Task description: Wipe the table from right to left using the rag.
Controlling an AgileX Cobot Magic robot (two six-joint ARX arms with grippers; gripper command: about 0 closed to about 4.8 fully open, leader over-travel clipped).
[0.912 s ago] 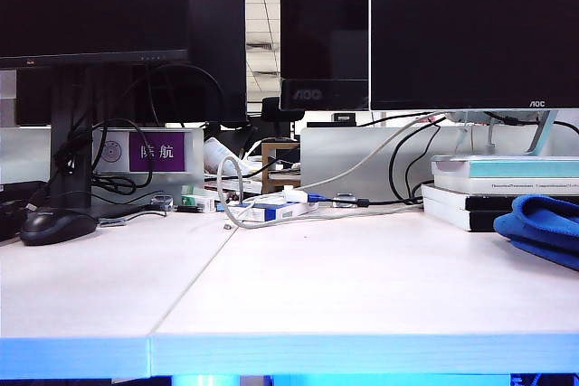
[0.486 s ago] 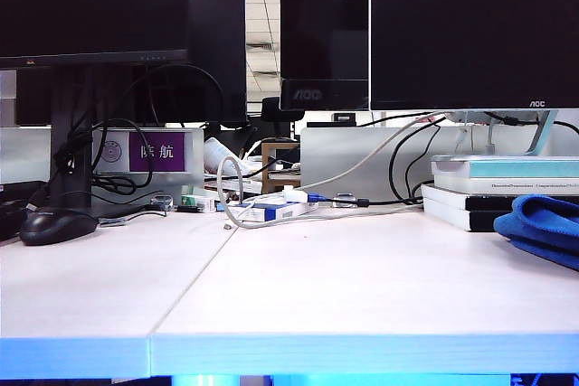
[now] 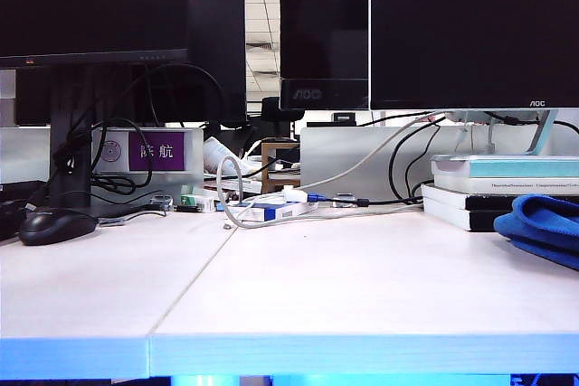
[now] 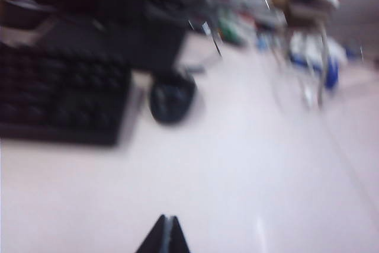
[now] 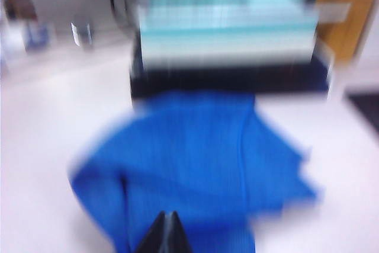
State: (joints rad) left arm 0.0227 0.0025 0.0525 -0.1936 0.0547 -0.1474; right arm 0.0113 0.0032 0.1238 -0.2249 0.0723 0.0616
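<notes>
The blue rag [image 3: 543,228] lies bunched at the right edge of the pale table [image 3: 344,287], in front of a stack of books. In the right wrist view the rag [image 5: 201,164] spreads over the table just ahead of my right gripper [image 5: 167,214], whose dark tips are shut together with nothing between them. My left gripper [image 4: 166,218] is also shut and empty, hovering over bare table [image 4: 237,182] on the left side. Neither arm shows in the exterior view. Both wrist views are blurred.
A black mouse [image 3: 56,225] and a black keyboard [image 4: 59,99] sit at the left. Stacked books [image 3: 502,189] stand behind the rag. Cables and small boxes [image 3: 271,210] clutter the back middle, beneath several monitors. A seam [image 3: 194,282] runs across the table.
</notes>
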